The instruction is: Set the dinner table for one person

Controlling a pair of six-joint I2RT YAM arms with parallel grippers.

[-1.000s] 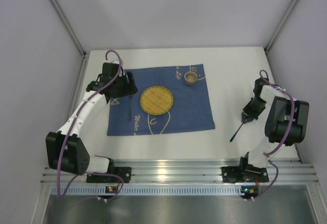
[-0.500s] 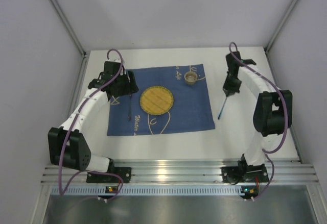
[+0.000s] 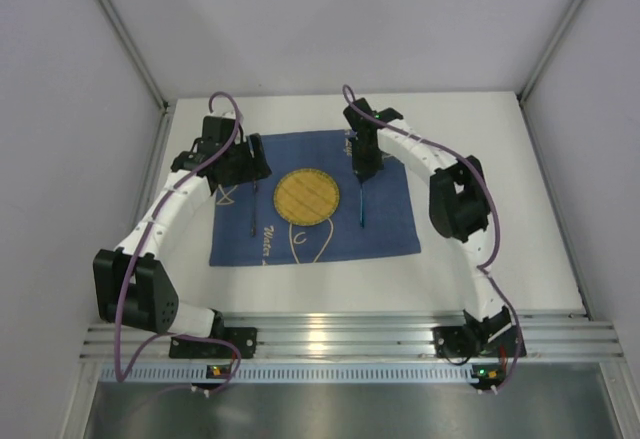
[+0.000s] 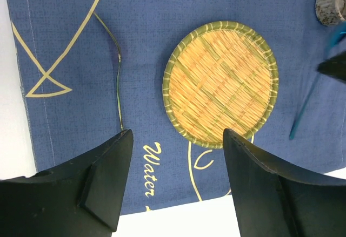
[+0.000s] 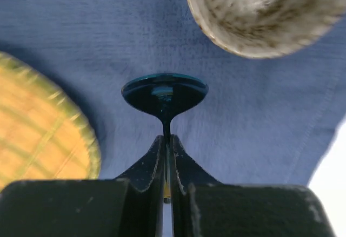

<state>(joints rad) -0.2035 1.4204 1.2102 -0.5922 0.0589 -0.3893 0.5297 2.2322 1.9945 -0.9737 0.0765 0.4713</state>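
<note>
The white dinner table (image 3: 490, 249) carries a blue patterned mat (image 3: 390, 224) with a round yellow woven plate (image 3: 306, 195) at its middle. My right gripper (image 3: 361, 171) is shut on a dark blue spoon (image 3: 360, 207) and holds it over the mat just right of the plate. In the right wrist view the jaws (image 5: 166, 140) pinch the spoon's neck, its bowl (image 5: 165, 92) pointing away. A speckled cup (image 5: 265, 10) stands just beyond it. My left gripper (image 3: 248, 166) is open and empty above the mat's left part, with the plate (image 4: 220, 83) ahead of its fingers (image 4: 108, 177).
A thin metal utensil (image 3: 253, 214) lies on the mat left of the plate, also in the left wrist view (image 4: 119, 80). The cup (image 4: 331, 2) and spoon handle (image 4: 303, 113) show at that view's right edge. Grey walls enclose the table.
My right arm has swung from the table's right side leftward to over the mat, carrying the spoon. The left arm has barely moved.
</note>
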